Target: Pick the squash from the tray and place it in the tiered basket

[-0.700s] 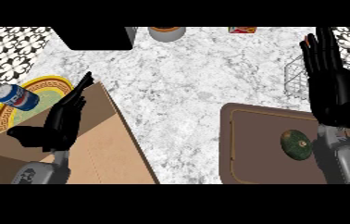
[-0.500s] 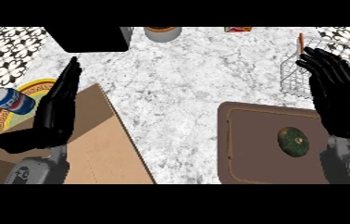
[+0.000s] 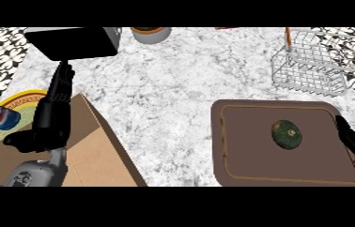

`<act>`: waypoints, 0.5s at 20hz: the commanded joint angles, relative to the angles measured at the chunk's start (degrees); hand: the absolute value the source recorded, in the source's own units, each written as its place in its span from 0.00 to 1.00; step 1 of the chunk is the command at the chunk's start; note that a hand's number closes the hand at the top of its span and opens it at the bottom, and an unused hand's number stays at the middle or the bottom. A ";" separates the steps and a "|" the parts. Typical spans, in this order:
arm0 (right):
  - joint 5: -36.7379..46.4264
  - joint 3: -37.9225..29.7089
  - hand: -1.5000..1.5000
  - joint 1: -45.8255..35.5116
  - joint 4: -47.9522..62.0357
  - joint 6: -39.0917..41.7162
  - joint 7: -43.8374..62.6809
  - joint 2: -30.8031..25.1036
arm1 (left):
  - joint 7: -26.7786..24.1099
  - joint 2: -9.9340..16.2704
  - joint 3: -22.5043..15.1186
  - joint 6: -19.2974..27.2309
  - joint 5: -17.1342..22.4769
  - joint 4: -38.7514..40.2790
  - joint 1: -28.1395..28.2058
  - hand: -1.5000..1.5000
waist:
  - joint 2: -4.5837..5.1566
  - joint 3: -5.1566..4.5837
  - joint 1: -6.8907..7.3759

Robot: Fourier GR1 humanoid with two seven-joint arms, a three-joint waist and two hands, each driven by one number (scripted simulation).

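Right hand (image 3: 344, 132), only fingers showing so open or curled I cannot tell, sits just right of the squash (image 3: 286, 134) lying upright-long on the tray (image 3: 235, 146), nearer than the straight-fingered left hand (image 3: 49, 120)

You have the squash (image 3: 286, 133) lying on the tray (image 3: 243, 146) at lower right of the frame, with the tiered basket (image 3: 308, 66) behind it at upper right. At lower left, your left hand (image 3: 49, 118) sits over an open cardboard box on the worktop (image 3: 180, 80).
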 commanded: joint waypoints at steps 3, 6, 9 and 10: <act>3.74 -0.26 0.00 10.92 -5.85 -1.52 5.13 -3.36 | 7.41 7.73 -0.12 -3.90 -3.81 5.78 4.15 0.50 | 2.05 -2.69 0.94; 6.31 4.17 0.00 15.95 -7.72 4.54 10.49 -8.65 | 8.11 6.62 -0.48 -3.88 -5.20 5.25 3.35 0.50 | 2.41 -2.83 2.09; 9.39 7.53 0.00 19.80 -10.46 9.55 16.08 -14.94 | 9.83 6.69 -1.40 -4.03 -6.42 3.24 2.84 0.50 | 2.37 -2.91 3.71; 9.03 7.65 0.00 20.09 -11.65 11.22 18.87 -16.89 | 9.88 5.34 -1.94 -2.91 -7.46 5.12 1.24 0.50 | 2.70 -2.91 3.14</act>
